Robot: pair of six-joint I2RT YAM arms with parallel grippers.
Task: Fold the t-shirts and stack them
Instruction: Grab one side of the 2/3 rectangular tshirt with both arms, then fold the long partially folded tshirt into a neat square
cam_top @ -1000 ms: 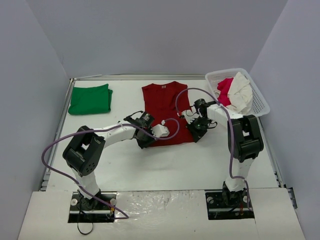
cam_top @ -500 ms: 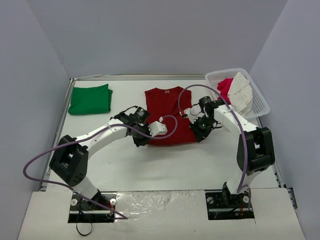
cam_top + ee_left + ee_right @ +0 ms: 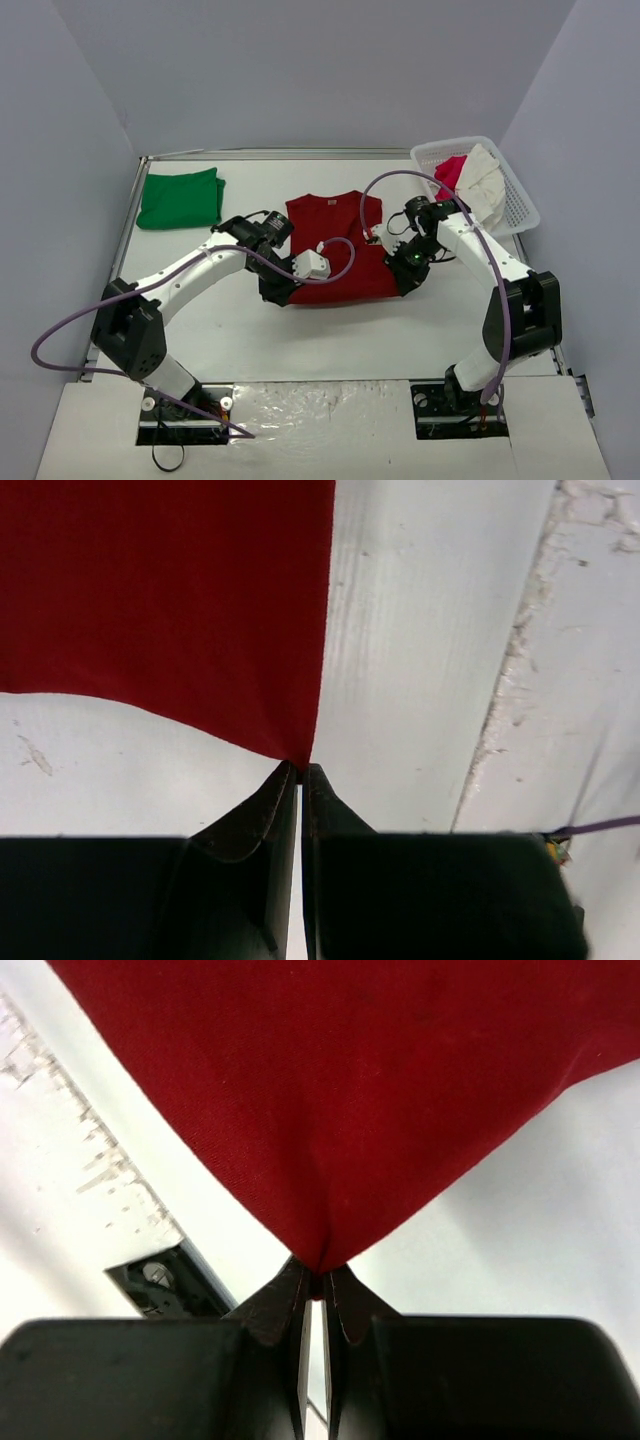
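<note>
The soft, finely ribbed red shirt (image 3: 335,250) lies on the table (image 3: 330,340) with its near edge held up, its near corners pinched in the left jaws and right jaws. It has slid nearer. The green shirt (image 3: 180,198) sits folded far left.

Bare tabletop (image 3: 340,335): passage at 6 o'clock of dark red t-shirt (image 3: 335,235). Obstacles: white basket (image 3: 517,202), 2 o'clock; folded green t-shirt (image 3: 180,198), 10 o'clock; left arm (image 3: 185,272), 9 o'clock; right arm (image 3: 485,250), 3 o'clock.
</note>
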